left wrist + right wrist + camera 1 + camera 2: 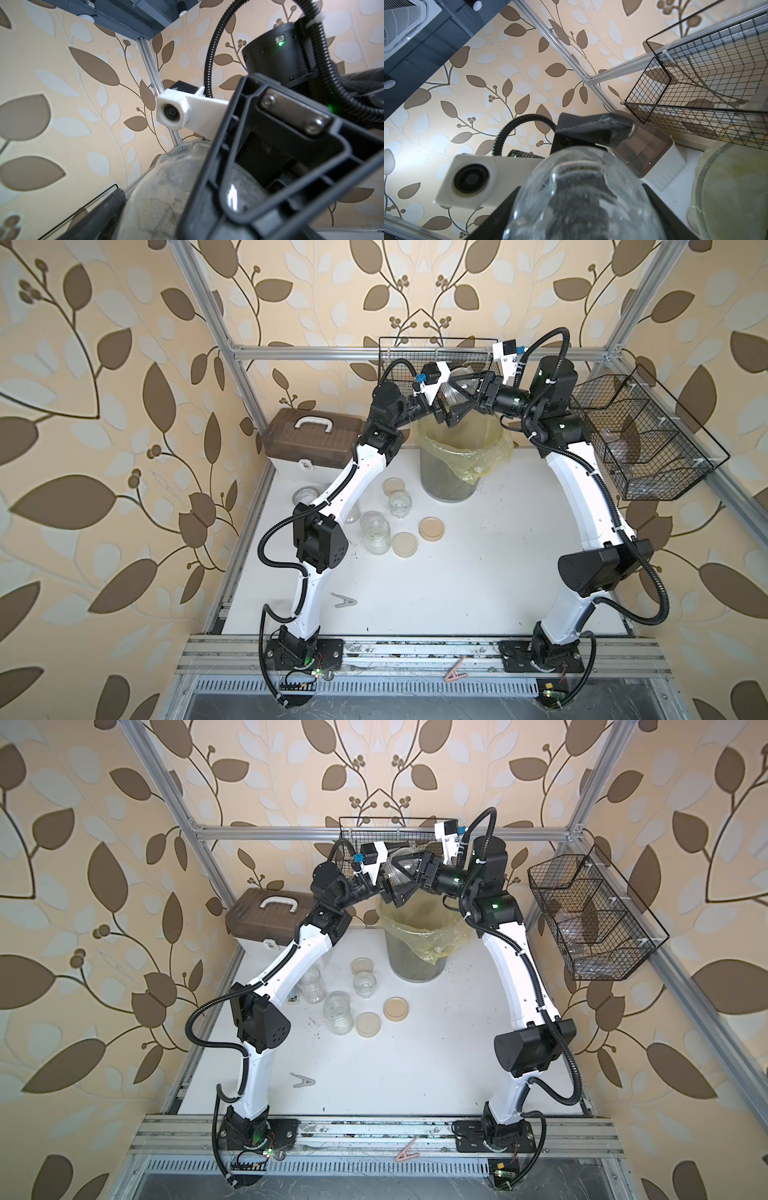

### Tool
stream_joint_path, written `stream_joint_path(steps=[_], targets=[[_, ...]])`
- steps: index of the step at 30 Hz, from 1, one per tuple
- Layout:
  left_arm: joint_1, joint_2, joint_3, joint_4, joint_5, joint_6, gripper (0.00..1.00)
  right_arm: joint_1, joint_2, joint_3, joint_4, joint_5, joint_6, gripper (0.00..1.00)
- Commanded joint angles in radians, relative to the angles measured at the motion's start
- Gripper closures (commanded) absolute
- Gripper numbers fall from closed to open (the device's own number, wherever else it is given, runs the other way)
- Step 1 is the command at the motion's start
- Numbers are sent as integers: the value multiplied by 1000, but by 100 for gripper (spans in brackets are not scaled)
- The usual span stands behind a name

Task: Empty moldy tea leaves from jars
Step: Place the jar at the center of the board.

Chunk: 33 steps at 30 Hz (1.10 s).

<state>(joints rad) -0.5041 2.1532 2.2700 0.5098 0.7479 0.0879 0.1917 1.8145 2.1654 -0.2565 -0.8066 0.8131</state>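
A peach clip (pixel 455 674) lies on the near rail. A grey clip (pixel 344 600) lies on the table (pixel 478 580) just beyond the left arm's base.

Farther in, left of centre, stands a lidded jar (pixel 376 536) with a dotted top. One beige lid (pixel 404 544) is just beside it and a second lid (pixel 431 528) sits a little to the right. Dark crumbs of tea leaves (pixel 354 553) speckle the table on its left. Behind it a small jar (pixel 400 504) stands open and clear, with a third lid (pixel 394 486) just beyond. A tall jar (pixel 312 986), also clear, is half hidden by the left arm. The tape (pixel 305 495) lies left of that arm.

At far centre stands the bin (pixel 446 485), yellow-lined, with a dark mass showing low through its wall. Above its rim the held jar (pixel 457 385) lies tilted between both grippers. The right gripper (pixel 460 397) clamps the glass from the right. The left gripper (pixel 452 394) has its jaws spread wide about the jar. In the right wrist view one of its fingers (pixel 591 126) stands clear of the glass; I cannot tell whether the other touches. The held jar looks nearly clear, and whether the grainy dark patch seen through it is leaves I cannot tell.

A brown box (pixel 311 439) sits far left. Wire baskets hang at the far side (pixel 432 360) and on the right (pixel 648 435).
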Motion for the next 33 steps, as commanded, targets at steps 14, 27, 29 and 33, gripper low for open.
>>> stream_joint_path(steps=[14, 27, 29, 33], targets=[[-2, -78, -70, 300, -42, -188, 8, 19, -74, -76, 214, -29, 161, 59], [-1, -114, -117, 343, -89, -205, 15, 22, -83, -91, 224, -29, 170, 59], [-1, -119, -122, 343, -93, -202, 16, 21, -84, -93, 224, -28, 169, 59], [0, -131, -131, 336, -93, -190, 2, 15, -85, -98, 221, -30, 169, 59]])
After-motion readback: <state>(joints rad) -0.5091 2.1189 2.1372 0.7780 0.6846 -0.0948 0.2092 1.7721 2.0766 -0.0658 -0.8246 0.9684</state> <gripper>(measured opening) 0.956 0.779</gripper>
